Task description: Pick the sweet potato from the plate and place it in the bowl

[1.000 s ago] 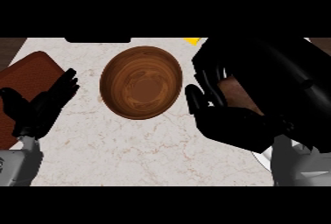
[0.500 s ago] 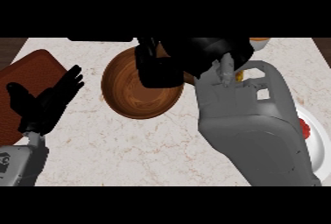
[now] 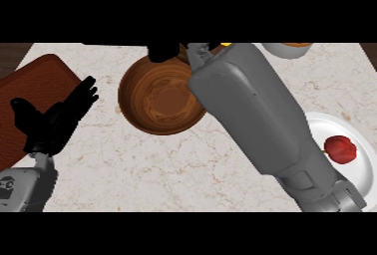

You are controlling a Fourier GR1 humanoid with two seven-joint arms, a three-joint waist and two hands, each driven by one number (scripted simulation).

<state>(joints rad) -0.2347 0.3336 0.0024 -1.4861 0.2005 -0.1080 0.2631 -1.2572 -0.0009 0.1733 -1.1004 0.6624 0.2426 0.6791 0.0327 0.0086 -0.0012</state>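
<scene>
A brown wooden bowl [image 3: 158,102] stands at the counter's middle, and nothing shows inside it. My right forearm [image 3: 250,114] crosses its right rim. My right hand [image 3: 166,51] is past the bowl's far rim at the picture's top, mostly cut off. A white plate [image 3: 361,169] lies at the right edge with a red, round item [image 3: 340,148] on it. No sweet potato shows anywhere. My left hand [image 3: 53,122] rests open, fingers up, left of the bowl.
A dark brown board [image 3: 29,84] lies at the left under my left hand. A small white dish [image 3: 288,49] with something orange sits at the far right. A yellow bit [image 3: 227,44] shows by my right wrist.
My right arm has stretched further away over the bowl, so the hand now sits past its far rim. The plate with the red item has come into view. The left hand barely moved.
</scene>
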